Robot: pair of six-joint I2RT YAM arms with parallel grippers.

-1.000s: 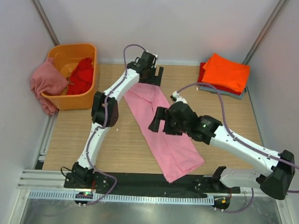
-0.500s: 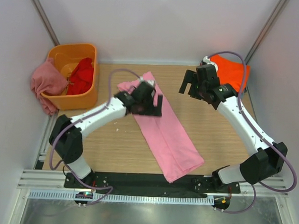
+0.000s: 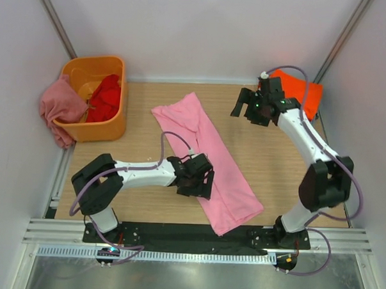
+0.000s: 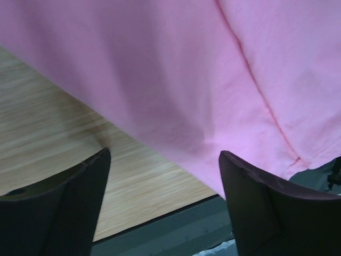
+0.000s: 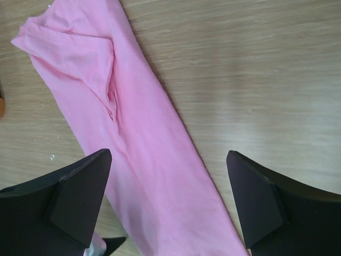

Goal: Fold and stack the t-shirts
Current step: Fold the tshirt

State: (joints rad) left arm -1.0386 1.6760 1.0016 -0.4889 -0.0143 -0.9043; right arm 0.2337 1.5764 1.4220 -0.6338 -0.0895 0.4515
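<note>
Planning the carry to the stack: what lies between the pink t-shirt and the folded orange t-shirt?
In the top view, bare wooden table separates the pink t-shirt from the folded orange t-shirt; only the open right gripper hangs over it.

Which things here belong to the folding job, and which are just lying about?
Job: pink t-shirt spread on the table; folded orange t-shirt, far right; red t-shirt in the tub; dusty rose t-shirt over the tub's rim.
Lying about: the orange plastic tub.

Wooden table (image 3: pixel 269 160) carries pink t-shirt (image 3: pixel 209 145), orange tub (image 3: pixel 100 133), folded stack (image 3: pixel 303 92).
</note>
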